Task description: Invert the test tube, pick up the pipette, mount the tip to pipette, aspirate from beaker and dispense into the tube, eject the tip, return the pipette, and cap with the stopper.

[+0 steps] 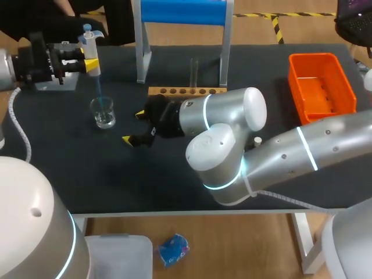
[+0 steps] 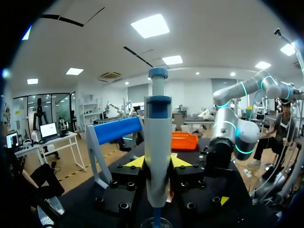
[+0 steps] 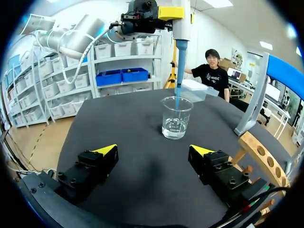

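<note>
Left gripper [image 1: 88, 63] up at the table's far left corner, clamped on the pipette [image 2: 157, 156]. The left wrist view shows a yellow fingertip pressed to each side of the barrel. The pipette hangs upright, plunger on top, blue tip [image 3: 178, 71] mounted below. And the tip goes straight down into the beaker [image 3: 176, 118], passing the rim. Its end is inside the glass, above the clear liquid pooled at the bottom. Whether it touches the liquid, I cannot tell.

Over to the right gripper [image 3: 154, 150]: fingers spread wide, nothing between them. It sits low over the dark table [image 1: 70, 174], pointed at the beaker. The beaker stands ahead of it, apart from both fingers, roughly centred on the gap. In the head view this arm comes in from the right and reaches past the middle. Its gripper stops just to the right of the beaker.

The count, then:
- one pipette
- one tip
- one beaker
- one tube [image 1: 194, 71], standing upright in the wooden rack [image 1: 174, 91] behind the right gripper
- one rack, with a single row of holes
- one orange bin [image 1: 321, 87] at the table's far right
- two grippers, one full and one free
</note>
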{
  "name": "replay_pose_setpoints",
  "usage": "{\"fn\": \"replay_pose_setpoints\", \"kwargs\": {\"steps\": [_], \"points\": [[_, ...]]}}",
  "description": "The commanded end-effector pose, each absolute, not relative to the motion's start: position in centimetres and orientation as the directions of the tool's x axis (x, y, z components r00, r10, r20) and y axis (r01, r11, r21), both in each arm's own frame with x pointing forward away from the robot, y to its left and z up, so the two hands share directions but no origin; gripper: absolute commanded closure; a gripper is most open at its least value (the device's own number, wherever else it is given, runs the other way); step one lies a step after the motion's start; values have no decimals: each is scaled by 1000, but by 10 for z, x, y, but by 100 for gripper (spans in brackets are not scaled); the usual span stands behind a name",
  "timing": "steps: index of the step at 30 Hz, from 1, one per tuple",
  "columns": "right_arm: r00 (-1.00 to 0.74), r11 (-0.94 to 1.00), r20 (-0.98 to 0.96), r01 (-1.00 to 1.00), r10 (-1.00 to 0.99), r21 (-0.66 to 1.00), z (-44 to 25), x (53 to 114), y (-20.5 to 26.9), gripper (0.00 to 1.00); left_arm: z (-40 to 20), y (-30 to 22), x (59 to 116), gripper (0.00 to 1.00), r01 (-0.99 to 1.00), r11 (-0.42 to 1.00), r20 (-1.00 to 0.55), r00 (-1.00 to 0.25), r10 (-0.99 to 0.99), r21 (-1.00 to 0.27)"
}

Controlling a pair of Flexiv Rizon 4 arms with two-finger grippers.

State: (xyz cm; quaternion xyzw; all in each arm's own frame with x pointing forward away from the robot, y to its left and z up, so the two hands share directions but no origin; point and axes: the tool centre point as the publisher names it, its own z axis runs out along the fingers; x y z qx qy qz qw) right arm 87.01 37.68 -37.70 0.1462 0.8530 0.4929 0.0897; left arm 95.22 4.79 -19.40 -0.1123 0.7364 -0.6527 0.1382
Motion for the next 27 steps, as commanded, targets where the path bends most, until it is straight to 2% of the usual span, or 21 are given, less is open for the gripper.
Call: {"fn": "replay_pose_setpoints", "kwargs": {"steps": [1, 27], "points": [[-941, 475, -9, 162, 339, 865, -377, 870, 377, 0, -194, 46, 952, 100, 17, 123, -59, -935, -349, -992], [-941, 475, -9, 162, 339, 865, -377, 870, 377, 0, -206, 50, 955, 100, 15, 117, -56, -935, -350, -993]]}}
